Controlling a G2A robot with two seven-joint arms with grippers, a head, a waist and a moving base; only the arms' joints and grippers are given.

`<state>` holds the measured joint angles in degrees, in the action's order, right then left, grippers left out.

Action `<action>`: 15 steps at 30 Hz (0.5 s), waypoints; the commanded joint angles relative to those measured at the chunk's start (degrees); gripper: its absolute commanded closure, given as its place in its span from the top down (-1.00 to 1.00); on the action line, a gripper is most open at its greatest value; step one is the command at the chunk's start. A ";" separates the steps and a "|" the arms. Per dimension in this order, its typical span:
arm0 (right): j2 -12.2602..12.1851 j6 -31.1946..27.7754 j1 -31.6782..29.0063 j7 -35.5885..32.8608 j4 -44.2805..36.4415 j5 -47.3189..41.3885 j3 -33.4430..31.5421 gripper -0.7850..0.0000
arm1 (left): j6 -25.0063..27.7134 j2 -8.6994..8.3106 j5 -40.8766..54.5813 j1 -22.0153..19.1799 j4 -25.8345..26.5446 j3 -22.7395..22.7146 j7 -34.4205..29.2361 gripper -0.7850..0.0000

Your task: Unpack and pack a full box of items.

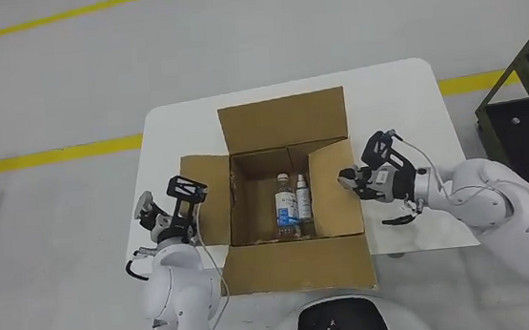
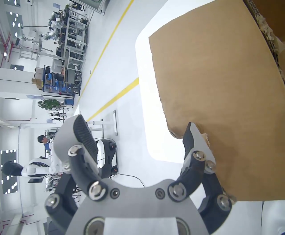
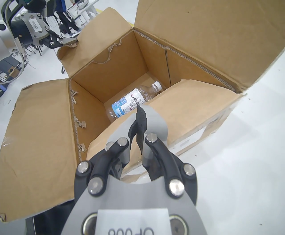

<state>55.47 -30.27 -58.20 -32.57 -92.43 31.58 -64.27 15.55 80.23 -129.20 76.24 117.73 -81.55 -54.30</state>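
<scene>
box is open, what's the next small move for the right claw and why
Probably open the right claw and dip it past the right flap toward the small bottle. The box has its flaps spread, that bottle and a clear bottle lie on its bottom, and the claw is shut, so it cannot grasp yet.

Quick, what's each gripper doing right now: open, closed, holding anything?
Left gripper: open, one finger at the edge of a flap of the cardboard box, gripping nothing.
Right gripper: shut at the opposite flap; it is not pinching it.
</scene>
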 commanded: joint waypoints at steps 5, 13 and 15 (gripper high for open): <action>-0.02 -0.26 -0.28 0.09 -0.41 -1.01 -0.95 -1.00 | -0.55 0.29 2.44 -0.45 1.49 -0.24 -0.54 1.00; -0.99 -1.34 -2.42 0.04 -4.09 -3.78 -7.00 -1.00 | 1.41 0.48 5.80 -1.35 8.26 -0.28 0.13 1.00; -1.29 -1.12 -3.58 0.28 -4.61 -3.97 -8.86 -1.00 | 2.18 0.53 6.71 -1.48 10.37 0.04 -0.07 1.00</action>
<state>54.35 -31.57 -61.14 -32.48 -96.85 27.72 -71.98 17.23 80.74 -122.96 74.86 126.75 -81.75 -54.29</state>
